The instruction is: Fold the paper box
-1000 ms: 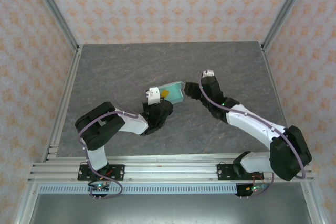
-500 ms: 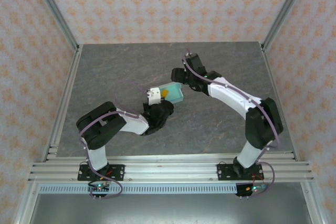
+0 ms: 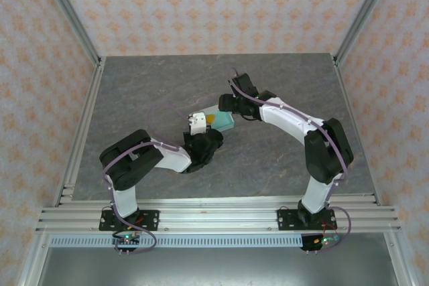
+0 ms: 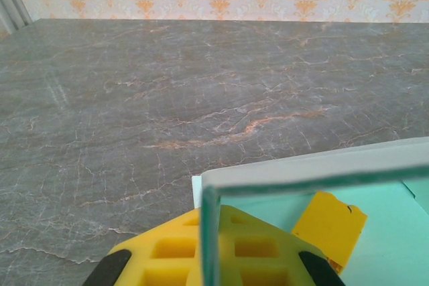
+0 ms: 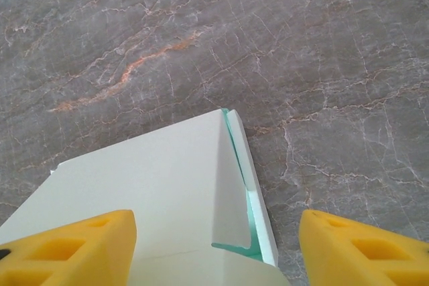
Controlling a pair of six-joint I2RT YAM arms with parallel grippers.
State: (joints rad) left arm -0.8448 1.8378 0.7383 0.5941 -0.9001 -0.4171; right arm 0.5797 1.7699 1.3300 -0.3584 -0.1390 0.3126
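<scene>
One box (image 3: 221, 121), one orange piece (image 3: 210, 119) and two grippers, at mid-table (image 3: 134, 98). The left gripper (image 3: 206, 124), at the box's near-left end, is clamped on an upright wall of the box; its fingers (image 4: 167, 256) are cut off at the wrist view's bottom edge. The right gripper (image 3: 226, 105), on the box's far side, straddles it with jaws apart. I cannot tell whether it touches the box. The orange piece lies on the box's inner face.
</scene>
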